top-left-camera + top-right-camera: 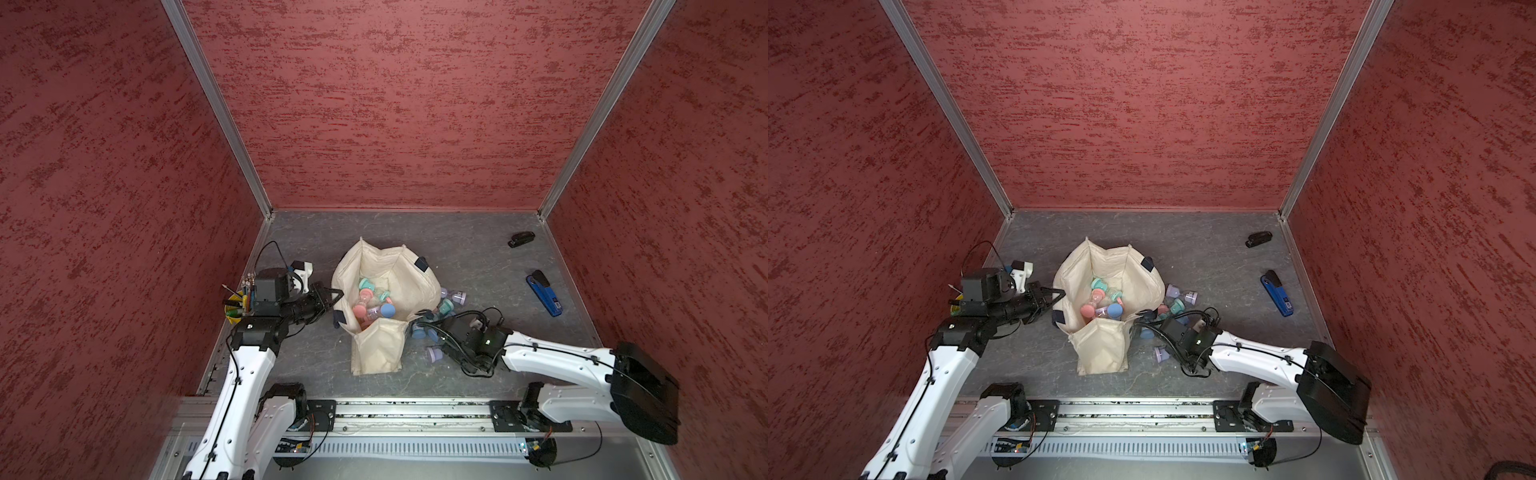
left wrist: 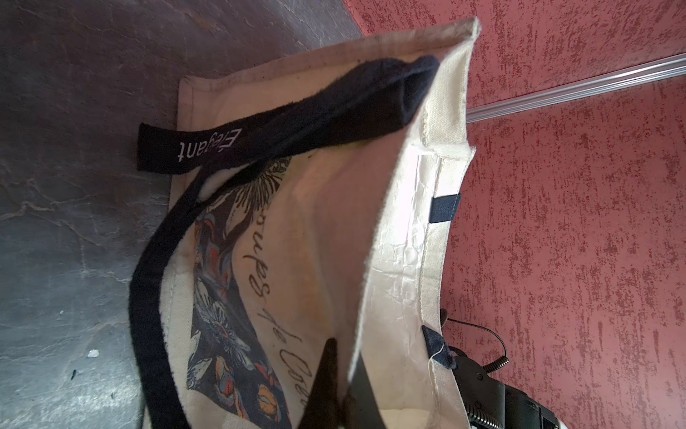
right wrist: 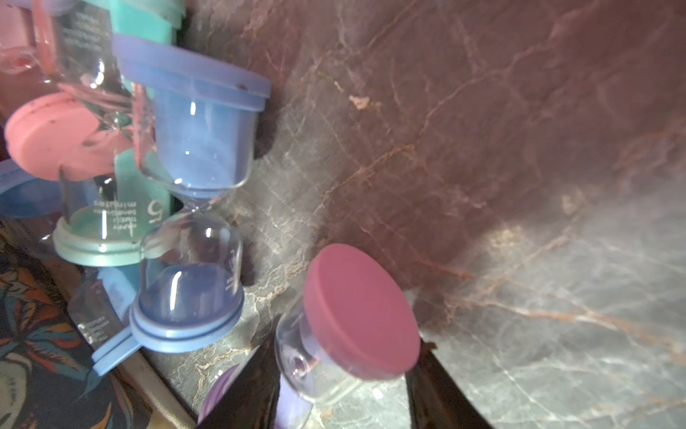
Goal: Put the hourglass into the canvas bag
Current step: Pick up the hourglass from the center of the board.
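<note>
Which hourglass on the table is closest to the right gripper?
The pink-capped hourglass lying alone between the right gripper's jaws; the other hourglasses are in and beside the canvas bag.

White "Elegant" stands on the end of the dark navy fabric strap (image 2: 193, 150) of the cream canvas bag (image 2: 334, 230), and beside the bag's floral print runs brown handwritten lettering, cut off at both ends, of which "upes de" reads surely. White print on the teal-capped clear glass hourglass (image 3: 111, 223) gives a large "5" and "minutes"; its smaller lines are blurred
</note>
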Controlling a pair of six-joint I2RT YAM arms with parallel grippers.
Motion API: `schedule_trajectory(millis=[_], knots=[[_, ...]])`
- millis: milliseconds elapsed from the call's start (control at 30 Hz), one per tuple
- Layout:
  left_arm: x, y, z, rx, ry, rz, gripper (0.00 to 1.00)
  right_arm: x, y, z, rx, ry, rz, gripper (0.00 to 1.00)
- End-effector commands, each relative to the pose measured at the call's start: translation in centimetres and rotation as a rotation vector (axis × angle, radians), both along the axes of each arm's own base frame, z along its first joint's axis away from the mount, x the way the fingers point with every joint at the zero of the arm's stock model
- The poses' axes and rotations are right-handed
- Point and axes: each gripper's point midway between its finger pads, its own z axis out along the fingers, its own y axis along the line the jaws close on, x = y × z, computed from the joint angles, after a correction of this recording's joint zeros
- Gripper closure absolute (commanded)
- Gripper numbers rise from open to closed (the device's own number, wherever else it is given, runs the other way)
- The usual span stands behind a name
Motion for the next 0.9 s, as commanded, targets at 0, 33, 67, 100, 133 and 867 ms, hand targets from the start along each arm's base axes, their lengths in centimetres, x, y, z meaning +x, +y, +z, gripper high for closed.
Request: schedule_trajectory(millis=[0,33,67,100,133,867], knots=[[0.0,0.1,0.2,-0.003,-0.016,-0.002,1.0,0.7,-0.5,0.3,-0.008,-0.016,-0.019,0.51],[0.0,0.1,0.2,-0.003,-0.018,-0.002,1.0,0.9,-0.9,0.4,-0.017,-0.018,-0.022,0.51],[0.0,0.1,0.2,-0.004,-0.016,0.0,1.0,1.1,-1.1,0.5,-0.022,-0.021,-0.024,0.51],[0.0,0.1,0.2,-0.003,-0.017,-0.002,1.0,1.3,-1.4,0.5,-0.029,-0.021,-0.024,0.51],[0.0,0.1,0.2,-0.004,-0.017,-0.001,1.0,1.4,-1.8,0.4,-0.037,-0.02,-0.029,0.51],[0.0,0.2,0.4,-0.006,-0.018,0.0,1.0,5.4,-9.4,-1.0,-0.227,0.013,-0.003,0.5]])
